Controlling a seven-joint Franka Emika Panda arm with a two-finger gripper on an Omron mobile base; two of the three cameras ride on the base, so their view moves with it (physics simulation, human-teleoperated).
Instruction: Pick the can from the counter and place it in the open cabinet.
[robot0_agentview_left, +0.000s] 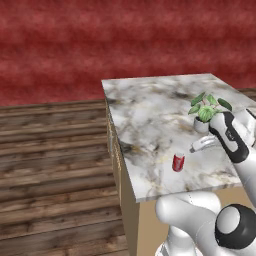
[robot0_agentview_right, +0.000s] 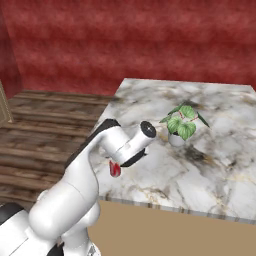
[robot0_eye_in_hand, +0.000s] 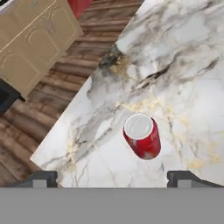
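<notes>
Can (robot0_eye_in_hand: 142, 136) upright on counter (robot0_agentview_left: 150, 115), gripper (robot0_eye_in_hand: 113, 177) above it with jaws apart.

Can: red body, silvery top, stands free on the marble near the front edge, nothing touching it; in hand view it sits between the two finger tips (robot0_eye_in_hand: 43, 177), closer to the right one. Gripper holds nothing, fingers spread wide. In right base view the arm covers part of the can (robot0_agentview_right: 115, 169). Pot (robot0_agentview_left: 201, 125) w/ green plant (robot0_agentview_left: 207, 107) stands on same counter, further back and to the right, well apart from can; soil not visible. Tan drawers (robot0_eye_in_hand: 33, 41) over wood floor (robot0_agentview_left: 55, 150) at hand view's upper left.
</notes>
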